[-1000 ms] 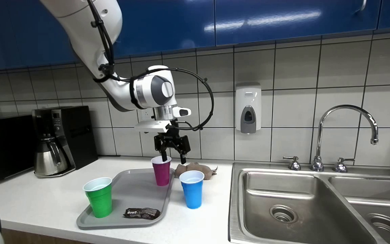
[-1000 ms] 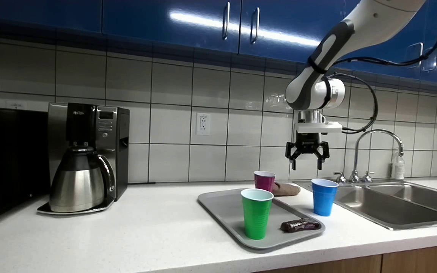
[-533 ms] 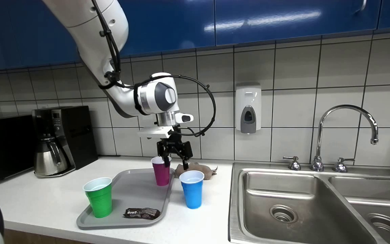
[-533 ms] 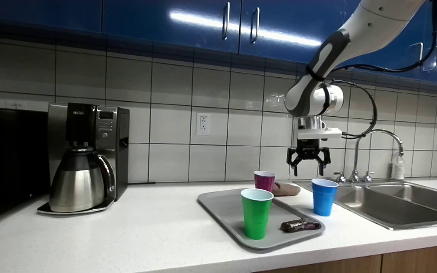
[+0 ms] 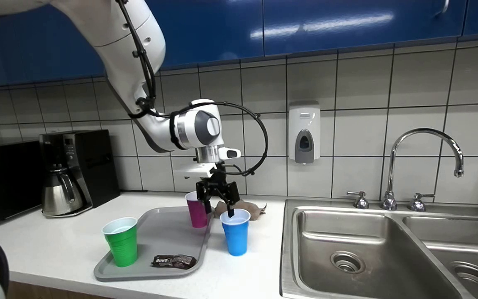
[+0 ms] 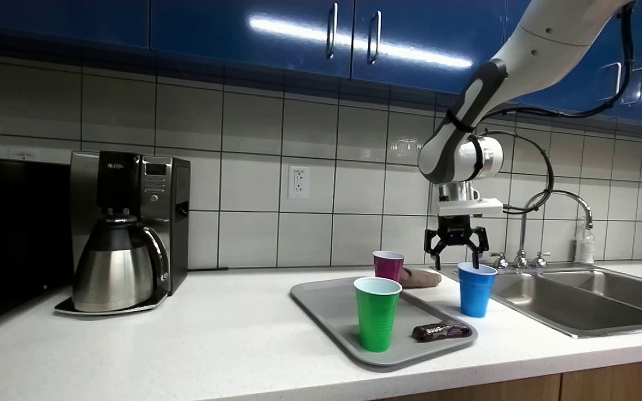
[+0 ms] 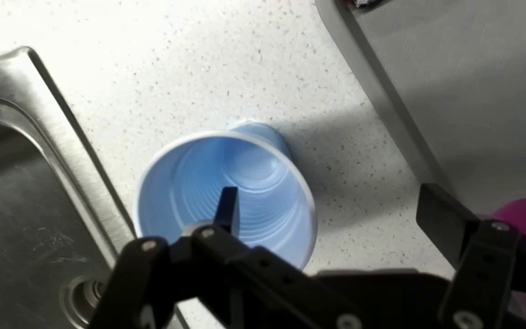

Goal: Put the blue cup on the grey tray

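Lower over the blue cup (image 5: 237, 238), with the gripper (image 5: 219, 211) spread wide

Come down a clear step from a second ago in both exterior views, and a little sideways toward the cup; back then held higher above the rim, now with one fingertip (image 6: 475, 259) overlapping the cup's mouth; spread well apart at the fingers, just as in the earlier pictures

In the wrist view, with one finger (image 7: 228, 205) over the mouth of the cup and the other over the counter (image 7: 226, 55) near the edge of the grey tray (image 7: 473, 91); hard to judge whether just above the rim or already dipped inside

For the blue cup, the same place as before: upright on the counter, between the grey tray and the steel sink (image 5: 290, 245), apart from both

On the tray, unshifted since the earlier pictures, an upright green cup (image 5: 122, 245), an upright magenta cup (image 5: 196, 214) and a dark wrapped bar (image 5: 174, 261); toward the tiled wall (image 5: 359, 83) from the blue cup, a brown soft-looking object (image 5: 254, 211), likewise unmoved, partly covered by cup and gripper in an exterior view

Higher up, lowered along with the gripper, the white arm (image 5: 127, 45), with a further length of it now showing at the top left of an exterior view
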Available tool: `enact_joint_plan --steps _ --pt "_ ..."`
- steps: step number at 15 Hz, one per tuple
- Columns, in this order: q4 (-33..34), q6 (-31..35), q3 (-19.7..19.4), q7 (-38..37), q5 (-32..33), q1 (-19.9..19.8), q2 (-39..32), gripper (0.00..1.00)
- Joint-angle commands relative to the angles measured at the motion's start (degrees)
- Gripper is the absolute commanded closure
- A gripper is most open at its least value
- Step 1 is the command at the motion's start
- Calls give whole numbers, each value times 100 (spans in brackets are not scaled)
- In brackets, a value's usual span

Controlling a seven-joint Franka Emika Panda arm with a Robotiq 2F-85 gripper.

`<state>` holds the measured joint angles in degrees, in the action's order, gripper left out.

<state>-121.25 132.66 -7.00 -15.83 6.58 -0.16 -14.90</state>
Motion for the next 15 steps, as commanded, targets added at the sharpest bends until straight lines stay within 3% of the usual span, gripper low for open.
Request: enact_joint_plan --steps 1,7,8,9,15 --pt "137 -88 -13 -114 129 -14 -146 0" --pt "128 -130 -39 -33 178 -3 -294 0" --pt "117 -117 -41 5 215 -2 -303 17" --pt "108 -107 -39 30 236 -5 -307 28" --pt "124 -102 -35 34 298 -1 -340 73"
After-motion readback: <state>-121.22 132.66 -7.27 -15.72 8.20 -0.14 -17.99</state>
